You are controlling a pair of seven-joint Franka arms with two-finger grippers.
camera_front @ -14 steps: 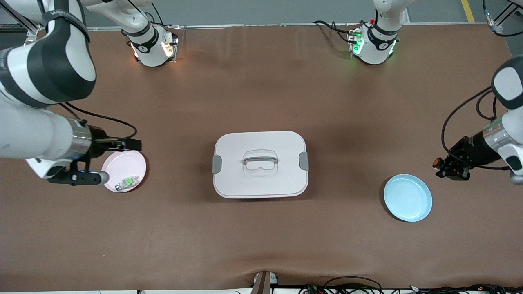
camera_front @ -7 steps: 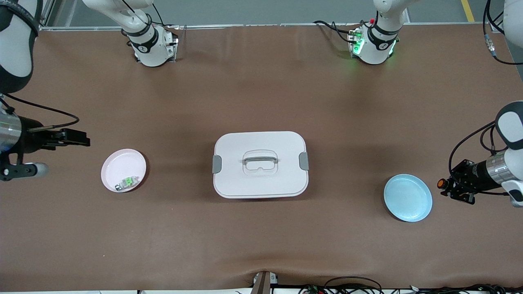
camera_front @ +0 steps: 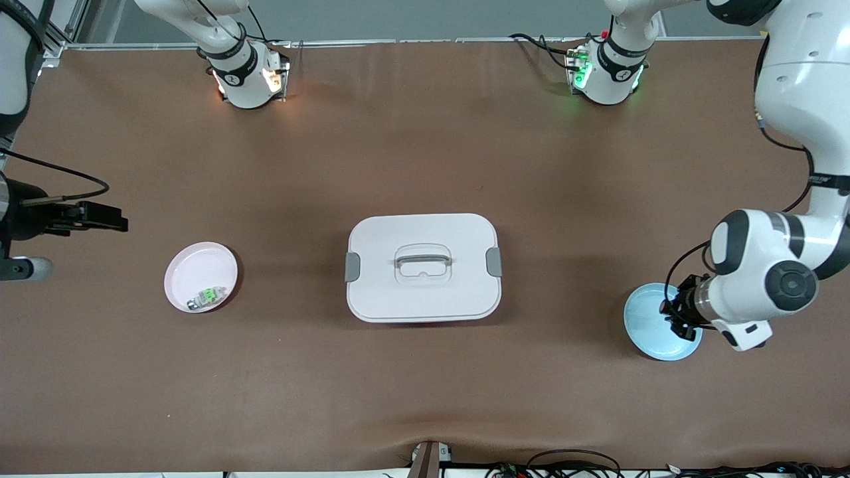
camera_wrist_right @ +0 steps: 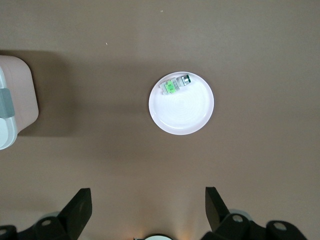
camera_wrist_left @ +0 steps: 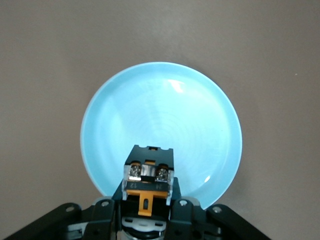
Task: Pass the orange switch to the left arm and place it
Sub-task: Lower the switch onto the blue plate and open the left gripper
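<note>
My left gripper [camera_front: 676, 312] is over the light blue plate [camera_front: 654, 338], shut on the orange switch. In the left wrist view the switch [camera_wrist_left: 148, 172] is a small black block with silver screws and an orange tab, held between my fingers [camera_wrist_left: 148, 206] just above the plate [camera_wrist_left: 160, 112]. In the front view the switch is hidden by the gripper. My right gripper [camera_front: 109, 216] is open and empty over bare table at the right arm's end; its jaws [camera_wrist_right: 147, 210] stand wide apart. The white box [camera_front: 423, 267] with grey latches and handle sits mid-table, lid on.
A pink plate [camera_front: 199, 269] toward the right arm's end holds a small green and silver component [camera_front: 206, 296]; both show in the right wrist view, plate [camera_wrist_right: 182, 110] and component [camera_wrist_right: 176, 84]. The box's corner [camera_wrist_right: 12, 100] shows there too.
My left gripper came down with the switch toward the blue plate. My right gripper drew away from the pink plate toward the table's end.
</note>
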